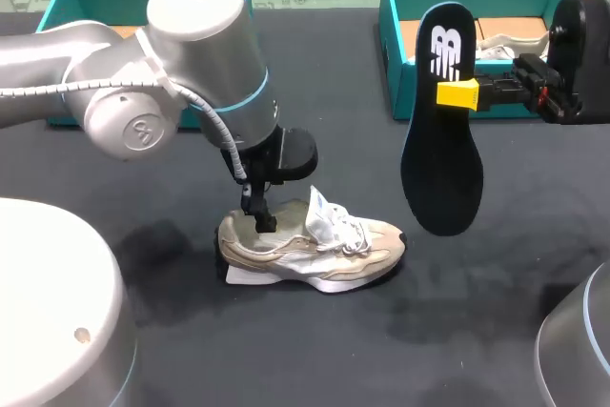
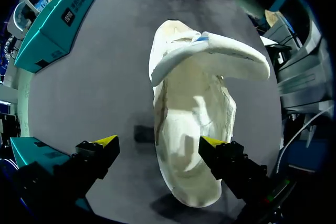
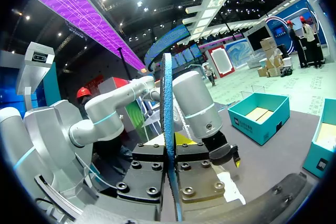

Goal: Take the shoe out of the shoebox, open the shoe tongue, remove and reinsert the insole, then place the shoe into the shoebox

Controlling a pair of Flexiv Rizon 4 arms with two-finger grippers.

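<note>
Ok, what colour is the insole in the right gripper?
The insole is black with a white logo, clearest in the head view.

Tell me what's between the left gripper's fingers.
The heel end of the shoe, as the left wrist view shows. The left gripper is open: one yellow tip overlaps the shoe, and the other stands off it over bare table.

The shoe [image 1: 315, 245] looks cloth and mesh, the insole [image 1: 440, 169] smooth matt black, the table [image 1: 534, 264] matt.
</note>
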